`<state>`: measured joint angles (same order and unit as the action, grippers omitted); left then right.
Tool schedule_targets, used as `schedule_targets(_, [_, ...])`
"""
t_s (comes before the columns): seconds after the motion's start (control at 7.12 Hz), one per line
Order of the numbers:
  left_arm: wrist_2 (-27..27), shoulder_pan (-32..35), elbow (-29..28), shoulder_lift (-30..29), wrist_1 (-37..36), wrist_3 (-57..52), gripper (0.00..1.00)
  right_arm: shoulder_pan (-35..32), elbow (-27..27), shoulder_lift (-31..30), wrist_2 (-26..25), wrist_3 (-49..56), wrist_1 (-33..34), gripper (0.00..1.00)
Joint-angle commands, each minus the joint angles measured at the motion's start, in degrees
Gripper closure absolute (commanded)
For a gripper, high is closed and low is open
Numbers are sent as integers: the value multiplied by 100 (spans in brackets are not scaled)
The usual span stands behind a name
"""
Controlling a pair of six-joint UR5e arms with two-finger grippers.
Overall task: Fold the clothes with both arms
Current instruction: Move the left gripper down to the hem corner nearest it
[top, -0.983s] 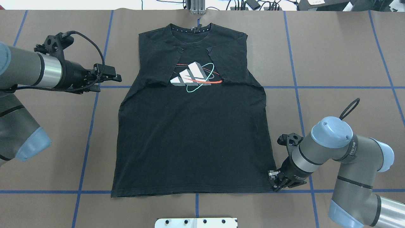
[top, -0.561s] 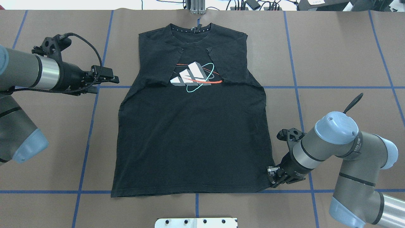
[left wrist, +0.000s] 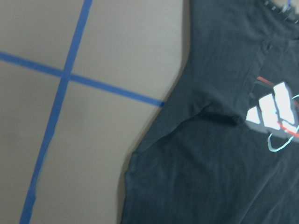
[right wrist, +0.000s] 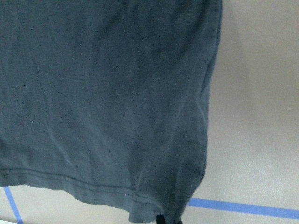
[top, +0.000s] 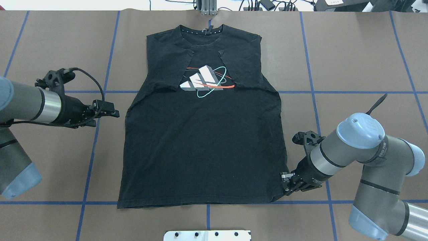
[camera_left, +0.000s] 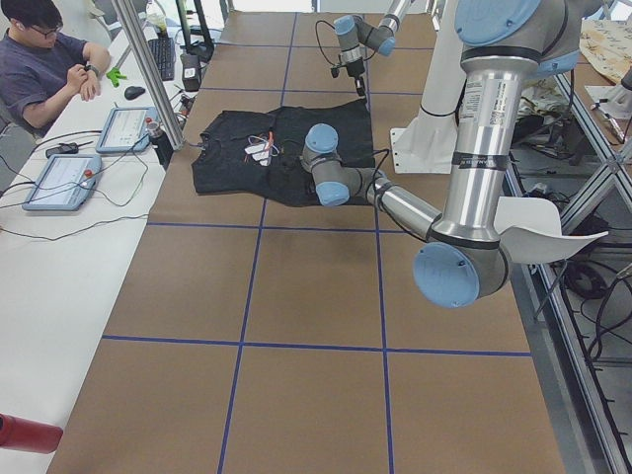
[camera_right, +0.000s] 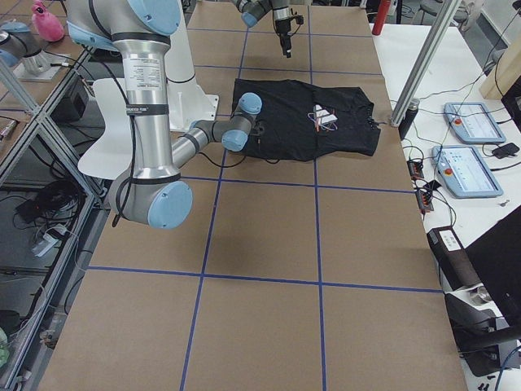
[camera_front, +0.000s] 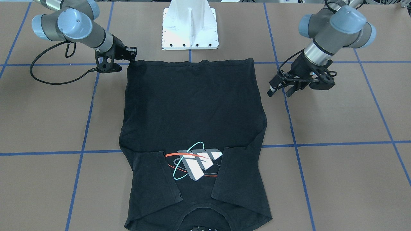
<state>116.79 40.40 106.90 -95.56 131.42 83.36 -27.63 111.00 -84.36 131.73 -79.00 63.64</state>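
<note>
The black T-shirt (top: pixel 204 147) lies flat, logo (top: pixel 205 81) up, with both sleeves folded in over the chest. It also shows in the front-facing view (camera_front: pixel 192 106). My left gripper (top: pixel 115 113) hovers beside the shirt's left edge at mid-height, clear of the cloth. Its jaws look open in the front-facing view (camera_front: pixel 278 93). My right gripper (top: pixel 285 185) is raised slightly at the near right hem corner and looks shut on it. The right wrist view shows that hem corner (right wrist: pixel 154 210) bunched at a dark fingertip (right wrist: pixel 161 219).
The brown table (top: pixel 351 60) carries a grid of blue tape lines. The white base plate (camera_front: pixel 190 29) stands just behind the hem. Cables and plugs (top: pixel 267 5) lie past the far edge. An operator (camera_left: pixel 44 59) sits at a side desk with tablets.
My left arm has swung toward the robot along the shirt's left side, from chest height to mid-body. My right gripper has risen slightly with the hem corner while its elbow shifted slightly.
</note>
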Motion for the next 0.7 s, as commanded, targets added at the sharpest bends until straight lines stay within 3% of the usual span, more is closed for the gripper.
schedule_targets(0.0, [-7,-697,329,439,-20,22,0,-119,79,16,-16,-10,-10,100])
schedule_targets(0.56, [-15,-1613,472,529,-29,811,1,-207,211,16,19,-10,-1,100])
